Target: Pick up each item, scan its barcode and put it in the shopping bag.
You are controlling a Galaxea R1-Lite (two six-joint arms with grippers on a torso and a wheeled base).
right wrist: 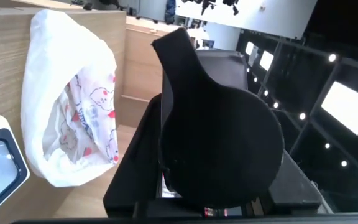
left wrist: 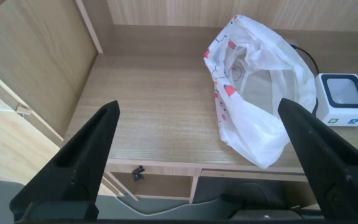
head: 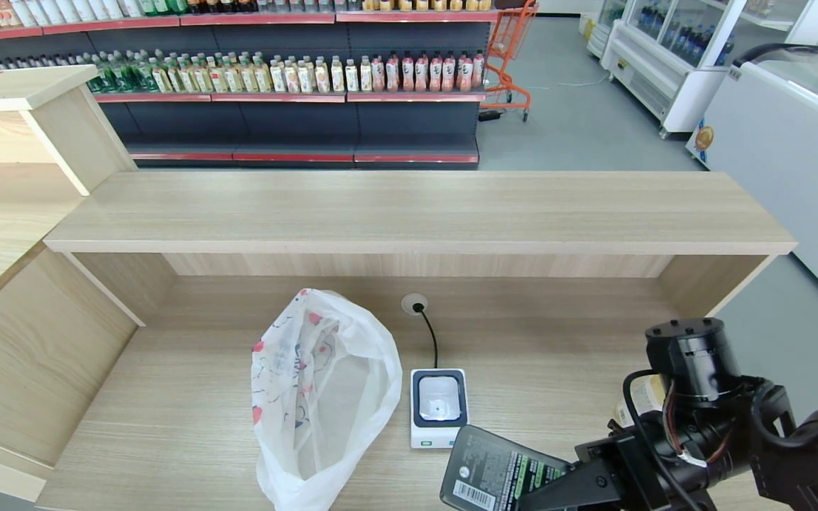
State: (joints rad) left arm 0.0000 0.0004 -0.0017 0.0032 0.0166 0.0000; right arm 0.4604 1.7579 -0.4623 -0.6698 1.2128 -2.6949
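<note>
Right gripper (head: 574, 471) clamps dark pouch (head: 493, 470) at scanner's (head: 438, 407) near edge; shopping bag (head: 324, 397) just beside scanner; left gripper (left wrist: 197, 107) spread wide, empty.

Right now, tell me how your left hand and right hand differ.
The left hand is open, the right hand shut. The left hand holds nothing; the right hand grips a dark packet, barcode up. The left hand faces the shopping bag; the right hand is near the scanner. Both are black.
</note>
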